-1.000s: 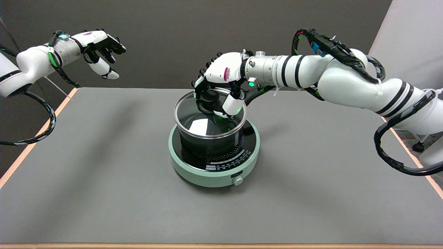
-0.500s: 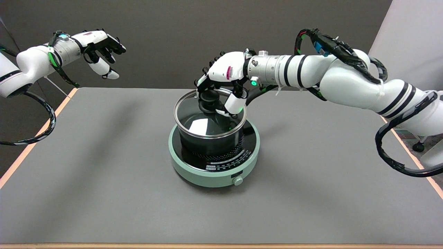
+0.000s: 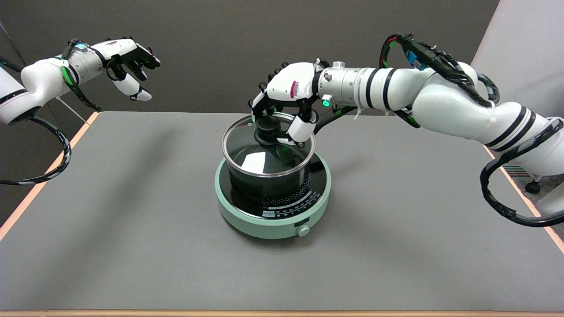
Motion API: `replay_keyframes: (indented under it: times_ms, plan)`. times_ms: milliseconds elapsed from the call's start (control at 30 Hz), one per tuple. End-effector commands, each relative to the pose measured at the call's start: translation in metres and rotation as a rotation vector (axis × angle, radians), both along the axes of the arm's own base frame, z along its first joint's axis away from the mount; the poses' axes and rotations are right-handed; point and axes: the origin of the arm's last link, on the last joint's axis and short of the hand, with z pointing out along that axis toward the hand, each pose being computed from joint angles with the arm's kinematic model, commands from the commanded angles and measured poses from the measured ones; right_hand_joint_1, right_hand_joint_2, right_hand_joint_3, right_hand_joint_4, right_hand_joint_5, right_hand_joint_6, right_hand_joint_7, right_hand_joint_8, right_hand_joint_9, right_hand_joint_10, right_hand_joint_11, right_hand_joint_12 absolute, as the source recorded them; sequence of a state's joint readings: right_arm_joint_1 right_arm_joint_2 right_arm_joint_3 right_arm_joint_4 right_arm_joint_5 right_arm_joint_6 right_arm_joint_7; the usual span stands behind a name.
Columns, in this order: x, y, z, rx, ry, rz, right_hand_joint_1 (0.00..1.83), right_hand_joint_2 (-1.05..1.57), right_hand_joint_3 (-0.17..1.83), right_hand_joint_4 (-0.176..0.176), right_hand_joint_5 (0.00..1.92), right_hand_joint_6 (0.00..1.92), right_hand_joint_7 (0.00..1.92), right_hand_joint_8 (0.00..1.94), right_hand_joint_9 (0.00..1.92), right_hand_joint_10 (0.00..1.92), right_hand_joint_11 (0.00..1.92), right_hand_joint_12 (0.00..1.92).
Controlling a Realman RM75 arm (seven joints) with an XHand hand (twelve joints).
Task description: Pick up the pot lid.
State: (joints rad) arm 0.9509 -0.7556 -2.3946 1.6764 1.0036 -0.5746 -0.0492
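Note:
A glass pot lid (image 3: 249,147) with a steel rim and a black knob (image 3: 267,128) lies on a black pot (image 3: 264,187), which stands on a round green cooker (image 3: 240,218) at the middle of the table. My right hand (image 3: 287,94) comes in from the right above the lid. Its fingers curl down around the knob, with the thumb (image 3: 301,130) on the knob's right side and the other fingers behind it. I cannot tell whether the lid's rim has left the pot.
The cooker has a small dial (image 3: 302,230) on its front. The idle left hand (image 3: 128,57) hangs in the air at the upper left. The grey table (image 3: 132,229) has an orange edge along both sides.
My right hand and forearm have moved slightly up and to the right while staying around the knob. The lid and pot look almost unmoved.

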Motion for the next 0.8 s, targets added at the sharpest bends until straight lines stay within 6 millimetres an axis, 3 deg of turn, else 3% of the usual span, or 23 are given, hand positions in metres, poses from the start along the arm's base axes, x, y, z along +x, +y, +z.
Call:
replay_keyframes:
  times_ms: [33,333,367,400,433,800]
  plan:
    - [0.008,0.003,-0.003,0.018,-0.069,0.026,0.89,0.66,0.83,0.153,0.60,0.48,0.71,0.45,0.73,0.64,0.46,0.77]
    - [0.007,0.004,-0.006,0.030,-0.089,0.014,0.89,0.66,0.83,0.162,0.60,0.49,0.74,0.43,0.75,0.66,0.48,0.84]
    - [0.006,0.013,-0.019,0.075,-0.070,0.006,0.89,0.65,0.83,0.161,0.60,0.49,0.74,0.43,0.75,0.67,0.48,0.84]
    - [0.001,0.045,-0.052,0.212,-0.001,-0.017,0.89,0.65,0.83,0.162,0.60,0.49,0.74,0.43,0.75,0.67,0.48,0.85]
    - [0.007,0.005,-0.008,0.034,-0.095,0.008,0.89,0.65,0.83,0.162,0.60,0.49,0.75,0.43,0.75,0.68,0.49,0.86]
    - [0.002,0.002,-0.010,0.032,-0.096,-0.006,0.90,0.64,0.84,0.167,0.59,0.44,0.74,0.41,0.74,0.70,0.48,0.86]
